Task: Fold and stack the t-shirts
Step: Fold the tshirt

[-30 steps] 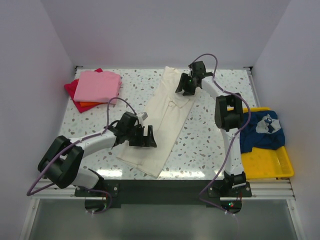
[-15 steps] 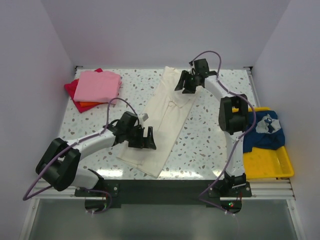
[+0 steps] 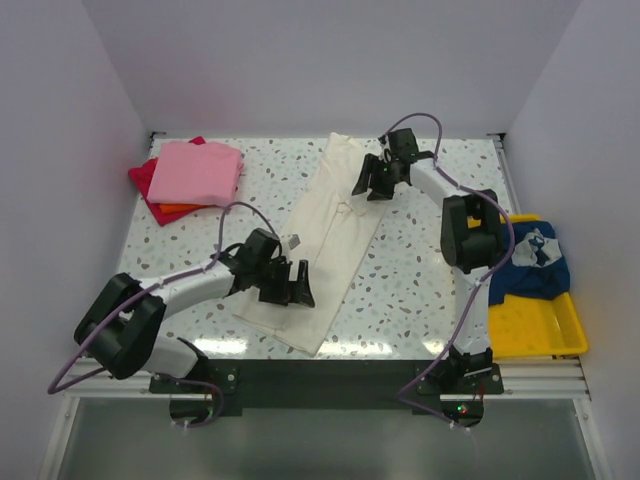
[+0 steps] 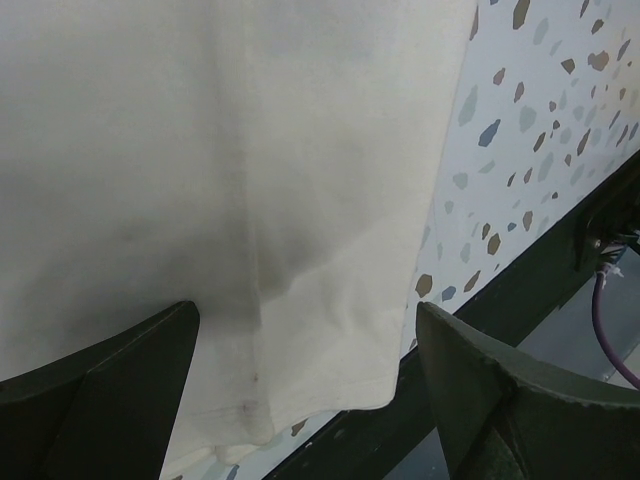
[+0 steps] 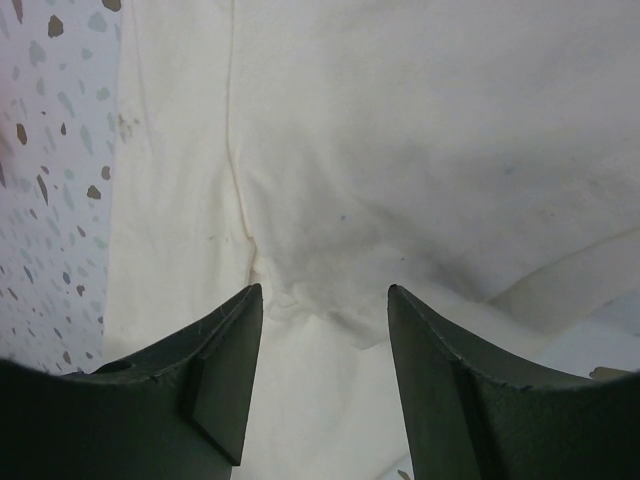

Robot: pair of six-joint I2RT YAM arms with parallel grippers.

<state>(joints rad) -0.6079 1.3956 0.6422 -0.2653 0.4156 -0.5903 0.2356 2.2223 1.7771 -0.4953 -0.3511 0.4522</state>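
A long cream t-shirt (image 3: 330, 235) lies folded lengthwise in a strip down the middle of the table. My left gripper (image 3: 288, 283) is open over its near end; the left wrist view shows the hem (image 4: 300, 300) between the spread fingers. My right gripper (image 3: 368, 178) is open over the far end, with the cloth (image 5: 330, 180) below the fingers. A pink t-shirt (image 3: 195, 172) lies folded on red (image 3: 143, 177) and orange (image 3: 172, 211) ones at the back left. A navy t-shirt with white print (image 3: 527, 262) lies crumpled on the right.
A yellow tray (image 3: 530, 325) at the right edge holds the navy shirt. The table's dark front rail (image 4: 520, 290) runs close to the cream shirt's hem. White walls close in the table on three sides.
My left gripper has shifted slightly toward the near end of the cream shirt. My right gripper has edged a little toward the front over the far end. Both stay open.
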